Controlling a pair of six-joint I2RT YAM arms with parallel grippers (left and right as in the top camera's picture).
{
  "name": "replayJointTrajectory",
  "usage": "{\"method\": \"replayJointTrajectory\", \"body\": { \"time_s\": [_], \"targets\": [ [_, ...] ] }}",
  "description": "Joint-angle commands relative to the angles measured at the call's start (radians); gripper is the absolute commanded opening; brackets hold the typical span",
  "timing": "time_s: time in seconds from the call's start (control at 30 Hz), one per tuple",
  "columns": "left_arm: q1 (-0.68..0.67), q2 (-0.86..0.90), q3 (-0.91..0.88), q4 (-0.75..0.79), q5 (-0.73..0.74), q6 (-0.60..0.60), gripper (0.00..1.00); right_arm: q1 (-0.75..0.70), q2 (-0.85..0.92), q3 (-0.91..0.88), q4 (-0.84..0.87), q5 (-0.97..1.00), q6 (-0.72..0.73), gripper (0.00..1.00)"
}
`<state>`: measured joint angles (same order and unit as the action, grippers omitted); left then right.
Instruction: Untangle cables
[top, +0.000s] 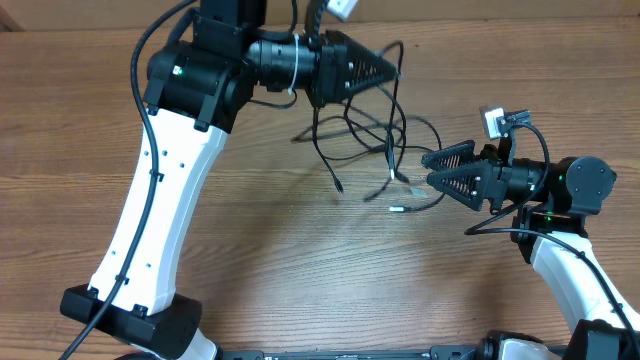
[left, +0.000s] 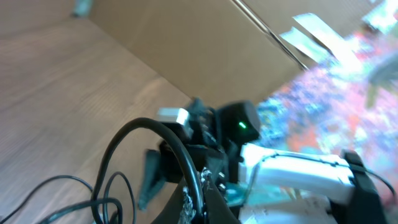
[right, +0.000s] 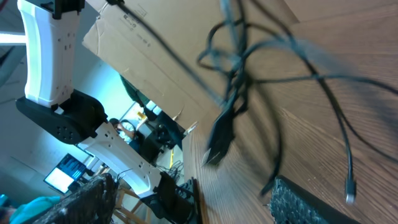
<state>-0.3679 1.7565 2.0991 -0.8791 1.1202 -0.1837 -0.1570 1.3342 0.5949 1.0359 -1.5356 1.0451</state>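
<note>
Several thin black cables (top: 385, 135) hang in a tangle from my left gripper (top: 392, 68), which is raised over the far side of the table and shut on one strand. The loops and small plug ends (top: 393, 208) hang above the wood. In the left wrist view the fingers (left: 214, 202) pinch a black cable (left: 180, 152) that arcs up and away. My right gripper (top: 428, 168) stands open just right of the tangle and holds nothing. From the right wrist the cables (right: 249, 62) and a dark plug (right: 217, 140) are ahead of the spread gripper (right: 199, 202).
A cardboard wall (left: 205, 43) stands behind the table. The left arm (top: 160, 200) reaches across the table's left half from its base at the front edge. The right arm's base (top: 580, 290) is at the front right corner.
</note>
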Motion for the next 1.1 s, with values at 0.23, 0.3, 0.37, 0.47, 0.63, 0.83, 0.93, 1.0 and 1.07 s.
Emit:
{"method": "replayJointTrajectory", "body": {
  "time_s": [0.23,0.3,0.37,0.47,0.63,0.83,0.93,1.0,1.07],
  "targets": [
    [-0.034,-0.006,0.012,-0.044,0.157,0.121,0.04,-0.002,-0.002,-0.007,0.005,0.013,-0.089,0.77],
    [-0.048,-0.006,0.012,-0.045,0.143,0.127,0.04,-0.002,-0.002,-0.007,0.005,0.015,-0.108,0.75],
    [-0.07,-0.006,0.012,-0.045,0.108,0.126,0.04,-0.002,-0.002,-0.007,0.005,0.016,-0.112,0.74],
    [-0.113,-0.006,0.012,-0.045,0.054,0.129,0.04,-0.002,-0.002,-0.007,0.005,0.015,-0.112,0.73],
    [-0.156,-0.006,0.012,-0.045,-0.045,0.128,0.04,-0.002,-0.002,-0.007,0.005,0.015,-0.112,0.64],
    [-0.156,-0.006,0.012,-0.046,-0.143,0.124,0.04,-0.002,-0.002,-0.007,0.005,0.015,-0.112,0.17],
    [-0.158,-0.006,0.012,-0.045,-0.144,0.124,0.04,-0.002,-0.002,-0.007,0.005,0.015,-0.112,0.04],
    [-0.158,-0.006,0.012,-0.045,-0.143,0.124,0.04,-0.002,-0.002,-0.007,0.004,0.014,-0.111,0.04],
    [-0.158,-0.006,0.012,-0.045,-0.143,0.124,0.04,-0.002,-0.002,-0.007,0.004,0.014,-0.111,0.04]
  ]
}}
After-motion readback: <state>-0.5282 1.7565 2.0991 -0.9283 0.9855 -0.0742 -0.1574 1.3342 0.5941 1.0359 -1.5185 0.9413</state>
